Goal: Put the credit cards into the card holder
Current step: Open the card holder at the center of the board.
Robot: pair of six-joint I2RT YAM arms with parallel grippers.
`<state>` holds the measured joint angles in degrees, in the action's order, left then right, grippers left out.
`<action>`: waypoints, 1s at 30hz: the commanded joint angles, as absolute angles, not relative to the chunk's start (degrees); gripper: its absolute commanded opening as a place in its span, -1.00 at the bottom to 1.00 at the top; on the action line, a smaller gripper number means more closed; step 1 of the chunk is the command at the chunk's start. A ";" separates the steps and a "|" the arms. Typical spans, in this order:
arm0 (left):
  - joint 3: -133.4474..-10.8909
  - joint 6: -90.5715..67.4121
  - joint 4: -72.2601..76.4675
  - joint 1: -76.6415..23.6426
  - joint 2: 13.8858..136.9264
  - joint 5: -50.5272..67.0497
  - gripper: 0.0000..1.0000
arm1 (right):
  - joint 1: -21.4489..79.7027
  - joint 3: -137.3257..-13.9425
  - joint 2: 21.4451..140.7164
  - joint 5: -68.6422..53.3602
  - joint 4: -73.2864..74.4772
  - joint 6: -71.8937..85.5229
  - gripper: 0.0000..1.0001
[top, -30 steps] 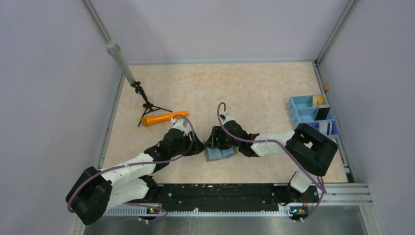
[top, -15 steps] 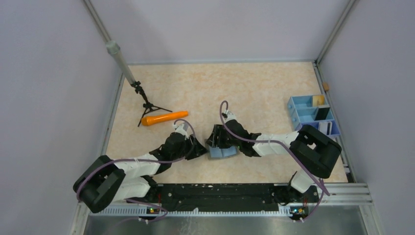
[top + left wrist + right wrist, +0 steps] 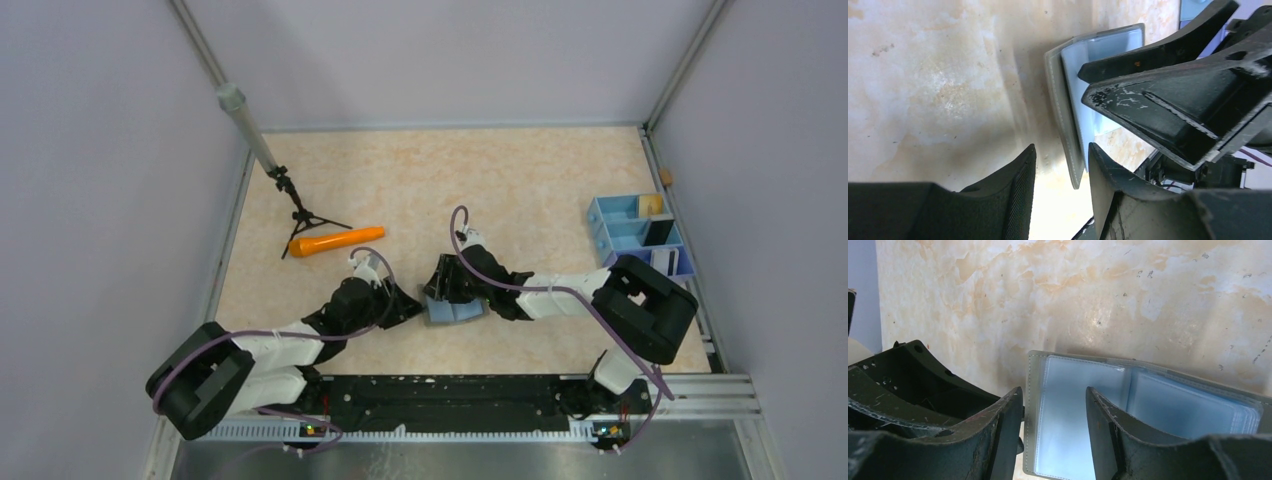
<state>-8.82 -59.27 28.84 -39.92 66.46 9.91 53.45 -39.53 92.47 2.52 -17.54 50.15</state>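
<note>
Grey card holder (image 3: 452, 312) lies open mid-table between both arms; we judge it light, floppy and slick inside, best pinched at a cover edge. Left gripper (image 3: 1062, 152) reaches in low, its half-open jaws straddling the raised cover. Right gripper (image 3: 1054, 395) comes from opposite, half-open over a leaf's border.

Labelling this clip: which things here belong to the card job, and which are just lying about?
Job: card holder; black card; white card.
Lying about: orange carrot-shaped stick; tripod stand; blue compartment tray, though it holds the cards.
</note>
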 commanded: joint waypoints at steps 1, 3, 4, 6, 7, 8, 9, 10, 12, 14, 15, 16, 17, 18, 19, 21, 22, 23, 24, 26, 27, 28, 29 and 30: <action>-7.68 -60.47 34.69 -40.25 65.29 9.56 -0.10 | 53.27 -40.47 91.74 3.32 -18.33 50.80 -0.03; -7.82 -60.47 35.64 -40.33 66.49 10.09 -0.09 | 53.26 -40.43 91.82 3.25 -18.37 50.92 -0.03; -7.80 -60.66 36.51 -40.34 67.32 10.49 -0.09 | 53.26 -40.43 91.84 3.23 -18.37 50.93 -0.04; -7.81 -61.12 38.93 -40.35 69.45 11.47 -0.08 | 53.27 -40.50 91.85 3.23 -18.37 51.01 -0.04; -7.96 -61.35 39.88 -40.42 70.46 11.91 -0.08 | 53.26 -40.44 91.85 3.24 -18.37 51.06 -0.04; -8.10 -61.61 40.75 -40.44 71.63 12.26 -0.08 | 53.27 -40.43 91.85 3.25 -18.37 51.09 -0.04; -8.35 -61.80 41.63 -40.47 72.66 12.63 -0.08 | 53.27 -40.43 91.85 3.17 -18.44 51.14 -0.04; -8.67 -62.14 42.71 -40.51 73.83 13.03 -0.08 | 53.34 -40.43 91.85 3.18 -18.48 51.15 -0.04; -9.06 -62.75 45.08 -40.71 75.92 13.85 -0.10 | 53.28 -40.43 91.77 3.08 -18.46 51.16 -0.05; -9.30 -63.44 47.41 -40.72 77.73 14.55 -0.18 | 53.32 -40.59 91.61 3.08 -18.25 51.16 -0.05; -9.39 -63.65 48.61 -40.77 78.44 14.75 -0.22 | 53.30 -40.60 91.40 3.13 -18.01 51.14 -0.05; -9.42 -63.79 49.02 -40.82 78.91 14.73 -0.30 | 53.32 -40.67 91.10 3.18 -17.71 51.08 -0.05; -9.47 -63.81 49.08 -40.77 79.37 14.56 -0.41 | 53.27 -40.82 90.62 3.43 -16.76 50.75 -0.04; -9.59 -63.74 48.92 -40.71 79.55 14.36 -0.53 | 53.30 -41.05 89.93 3.85 -15.80 50.32 -0.02; -9.59 -63.68 48.68 -40.84 79.62 14.14 -0.64 | 53.20 -41.35 89.08 4.40 -14.45 49.80 0.01; -9.82 -63.29 47.84 -40.77 79.47 13.91 -0.84 | 53.05 -42.35 86.66 6.46 -10.29 48.18 0.07; -10.00 -63.10 47.16 -40.75 79.31 13.70 -0.93 | 52.76 -42.98 85.01 7.62 -7.51 47.12 0.10; -10.25 -62.77 46.38 -40.70 79.03 13.50 -1.00 | 52.31 -43.87 83.41 8.97 -4.39 46.07 0.14; -10.47 -62.31 45.40 -40.69 78.66 13.33 -1.00 | 51.73 -44.46 81.49 10.26 -1.34 44.94 0.17; -10.97 -61.06 42.85 -40.70 77.50 12.53 -1.00 | 49.63 -45.88 77.74 12.60 5.97 42.51 0.25; -11.40 -60.36 41.37 -40.69 76.80 12.06 -1.00 | 48.16 -46.80 75.36 13.55 10.00 41.51 0.30; -11.64 -59.43 39.51 -40.69 75.77 11.64 -1.00 | 46.43 -47.71 73.54 14.69 13.92 40.58 0.32; -12.33 -58.45 37.36 -40.70 74.58 11.21 -1.00 | 44.64 -48.78 71.89 15.68 17.48 39.49 0.36; -12.90 -57.54 34.92 -40.67 73.28 10.57 -1.00 | 42.10 -49.97 70.21 16.97 20.95 38.26 0.40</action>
<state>-9.93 -61.84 40.66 -40.56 77.58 13.23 48.66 -44.23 77.76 9.76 4.97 44.21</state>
